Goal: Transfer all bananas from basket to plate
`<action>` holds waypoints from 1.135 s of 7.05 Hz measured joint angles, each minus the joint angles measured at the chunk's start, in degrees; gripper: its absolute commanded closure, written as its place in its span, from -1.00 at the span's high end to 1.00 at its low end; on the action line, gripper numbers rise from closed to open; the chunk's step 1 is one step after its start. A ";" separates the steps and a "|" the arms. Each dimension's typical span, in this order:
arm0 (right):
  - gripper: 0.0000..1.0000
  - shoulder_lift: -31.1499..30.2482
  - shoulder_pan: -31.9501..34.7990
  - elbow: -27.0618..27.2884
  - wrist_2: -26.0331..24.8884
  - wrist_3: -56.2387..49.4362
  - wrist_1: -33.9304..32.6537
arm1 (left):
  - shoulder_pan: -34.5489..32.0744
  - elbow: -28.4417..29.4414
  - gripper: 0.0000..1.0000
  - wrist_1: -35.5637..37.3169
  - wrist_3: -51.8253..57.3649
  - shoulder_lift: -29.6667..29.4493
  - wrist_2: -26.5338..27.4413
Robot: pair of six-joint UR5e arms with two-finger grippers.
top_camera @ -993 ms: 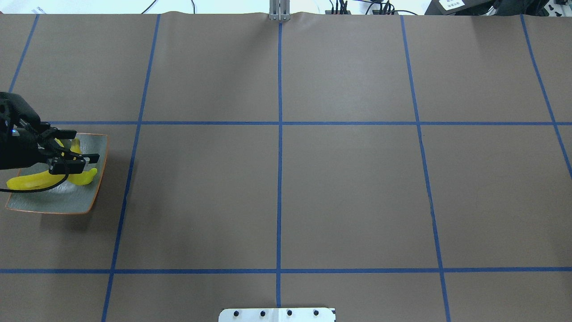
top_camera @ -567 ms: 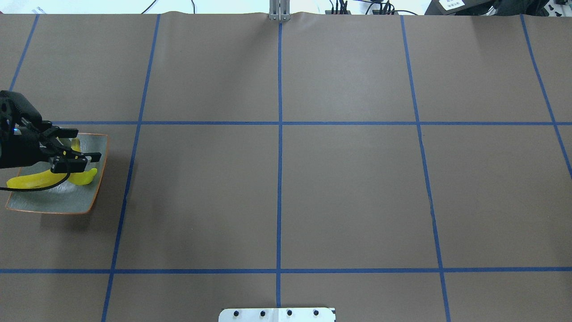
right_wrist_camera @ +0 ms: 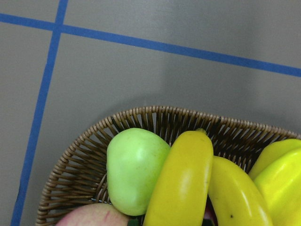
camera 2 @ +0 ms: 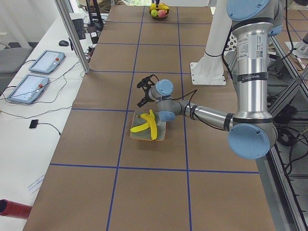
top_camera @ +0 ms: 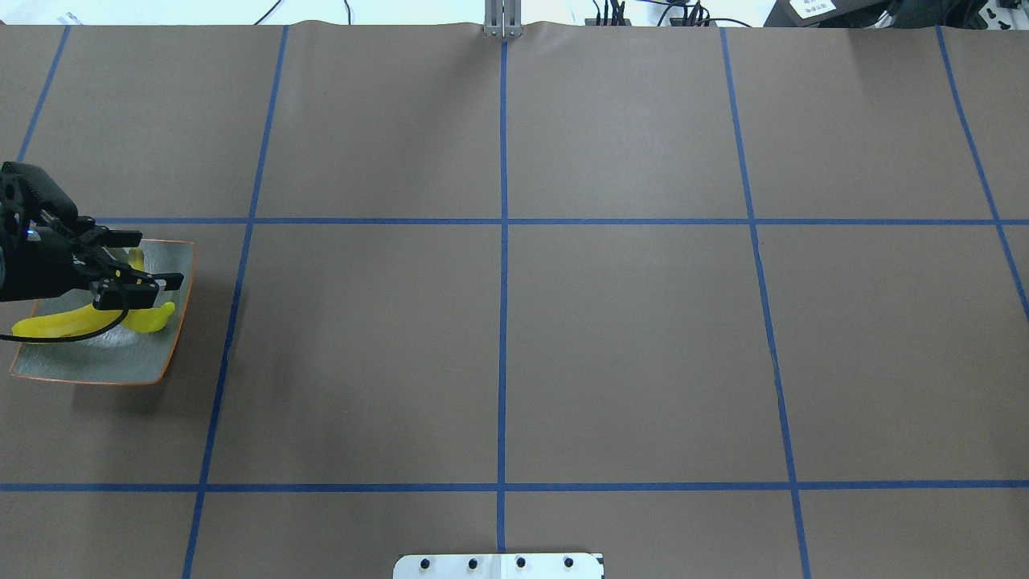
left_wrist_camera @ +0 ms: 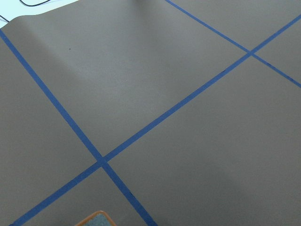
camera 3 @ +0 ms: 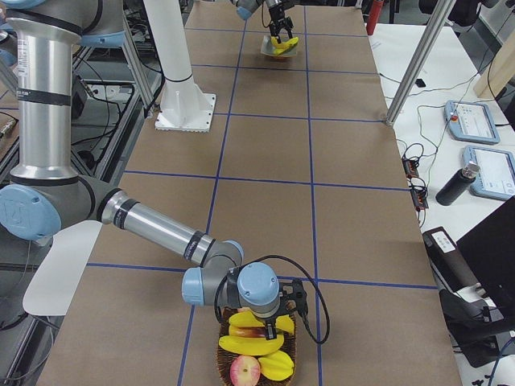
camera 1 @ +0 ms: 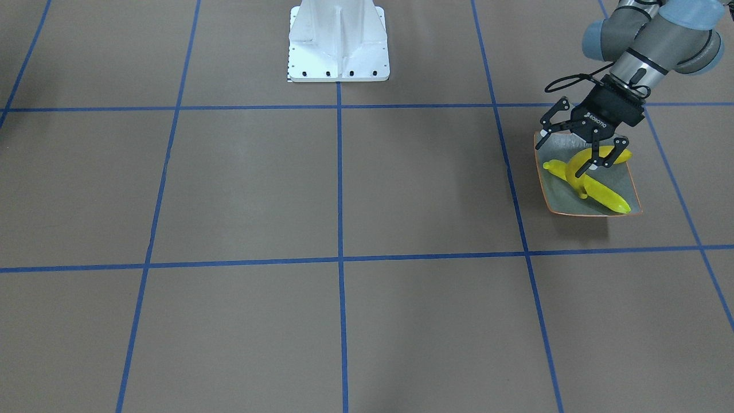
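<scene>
The grey-green plate (camera 1: 628,189) with its orange rim lies at the table's left end, and two yellow bananas (camera 1: 596,186) lie crossed on it. My left gripper (camera 1: 565,152) hovers just over them, open, with nothing between its fingers. From overhead the bananas (top_camera: 56,323) stick out from under the same gripper (top_camera: 159,259). The wicker basket (right_wrist_camera: 155,115) at the far right end holds more bananas (right_wrist_camera: 181,183). My right gripper (camera 3: 273,322) hangs low over this basket (camera 3: 229,354). I cannot tell whether it is open or shut.
A green apple (right_wrist_camera: 134,169) and a reddish fruit (camera 3: 245,371) share the basket with the bananas. The white robot base (camera 1: 338,43) stands mid-table at the robot's edge. Blue tape lines (top_camera: 502,281) cross the brown table cover. The plate's corner (left_wrist_camera: 96,217) shows in the left wrist view.
My left gripper has stayed in place over the plate, still open. The bananas on the plate have not moved.
</scene>
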 measured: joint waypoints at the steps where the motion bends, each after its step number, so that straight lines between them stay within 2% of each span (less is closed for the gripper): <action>1: -1.00 0.01 1.68 1.15 0.02 -0.39 -0.22 | 0.00 0.02 0.98 -0.09 -0.91 0.02 -0.04; 4: -1.00 1.75 4.37 4.54 0.25 -0.37 -1.00 | 0.00 -0.23 0.98 -0.22 -3.13 0.00 -0.10; 6: -1.00 8.36 4.42 7.45 1.00 0.47 -9.16 | 0.03 -0.48 0.98 -0.25 -7.52 -1.16 -0.05; 8: -1.00 15.42 2.82 10.26 5.20 3.67 -17.61 | 0.04 -0.47 0.98 -0.19 -12.56 -2.74 -0.02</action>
